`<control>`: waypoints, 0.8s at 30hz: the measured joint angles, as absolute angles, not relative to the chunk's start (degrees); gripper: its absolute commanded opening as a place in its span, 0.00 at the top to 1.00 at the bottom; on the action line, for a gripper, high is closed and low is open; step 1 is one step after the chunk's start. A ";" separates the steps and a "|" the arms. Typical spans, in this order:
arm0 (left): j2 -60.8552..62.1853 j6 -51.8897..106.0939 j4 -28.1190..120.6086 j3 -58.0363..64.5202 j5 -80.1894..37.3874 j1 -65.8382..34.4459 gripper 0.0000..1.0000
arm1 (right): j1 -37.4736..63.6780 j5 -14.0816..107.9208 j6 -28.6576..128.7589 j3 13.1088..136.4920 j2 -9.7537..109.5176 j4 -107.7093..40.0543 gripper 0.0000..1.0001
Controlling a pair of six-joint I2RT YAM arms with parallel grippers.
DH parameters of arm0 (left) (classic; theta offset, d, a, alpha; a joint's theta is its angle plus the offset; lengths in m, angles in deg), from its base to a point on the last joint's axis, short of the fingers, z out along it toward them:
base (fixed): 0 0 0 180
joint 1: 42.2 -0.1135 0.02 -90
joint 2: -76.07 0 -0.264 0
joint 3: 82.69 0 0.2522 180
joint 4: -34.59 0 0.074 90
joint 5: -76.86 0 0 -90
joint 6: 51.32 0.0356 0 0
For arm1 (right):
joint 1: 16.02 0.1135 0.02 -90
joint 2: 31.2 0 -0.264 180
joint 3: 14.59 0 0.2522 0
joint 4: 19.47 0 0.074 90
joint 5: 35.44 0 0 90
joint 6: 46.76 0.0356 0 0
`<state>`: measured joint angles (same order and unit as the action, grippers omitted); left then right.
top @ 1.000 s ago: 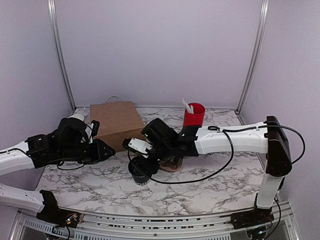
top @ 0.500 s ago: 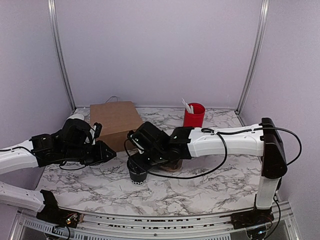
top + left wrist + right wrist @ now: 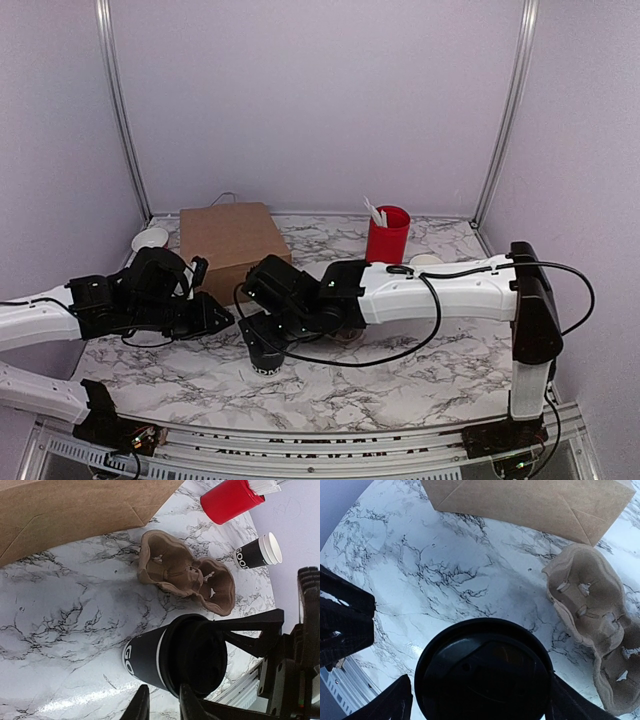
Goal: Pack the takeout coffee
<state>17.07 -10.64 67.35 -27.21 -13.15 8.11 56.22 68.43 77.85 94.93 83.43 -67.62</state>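
The takeout coffee (image 3: 263, 362), a black cup with a black lid (image 3: 482, 675), stands upright on the marble table just left of the carrier. My right gripper (image 3: 480, 700) hangs over it, open, with one finger on each side of the lid and a sliver of gap on the left side. In the left wrist view the cup (image 3: 150, 657) fills the near ground, and the right gripper's fingers (image 3: 250, 630) straddle its top. My left gripper (image 3: 162, 705) hangs beside the cup, its fingers narrowly apart with nothing between them. From above, my left gripper (image 3: 222, 318) is just left of the cup.
A brown moulded cup carrier (image 3: 185, 572) lies right of the cup. A brown paper bag (image 3: 230, 245) lies on its side at the back left. The red cup (image 3: 387, 235) with white utensils stands at the back. A white-lidded black cup (image 3: 255, 554) stands nearby, and a white lid (image 3: 150, 238) sits by the left wall.
My right arm has moved the cup leftward, and its jaws have widened off the lid. My left arm has edged down.
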 measured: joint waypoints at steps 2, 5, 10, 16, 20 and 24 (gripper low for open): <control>17.66 -10.86 67.37 -28.33 -13.26 8.11 0.77 | 56.16 68.39 77.96 94.93 83.32 -67.78 0.11; 18.53 -11.43 67.27 -29.66 -13.63 8.11 0.77 | 56.18 68.08 77.80 94.93 82.99 -67.84 0.11; 19.30 -12.74 66.72 -31.74 -15.16 8.11 0.77 | 56.18 66.83 77.26 94.93 82.12 -67.84 0.11; 19.93 -14.66 65.01 -34.27 -17.94 8.11 0.77 | 55.96 65.50 77.06 94.82 80.48 -67.69 0.12; 19.95 -16.10 63.40 -36.31 -20.01 8.11 0.76 | 54.74 63.23 76.88 90.69 76.52 -65.31 0.19; 19.93 -17.65 61.34 -36.81 -21.50 8.28 0.74 | 50.34 58.18 76.67 82.58 70.91 -60.72 0.31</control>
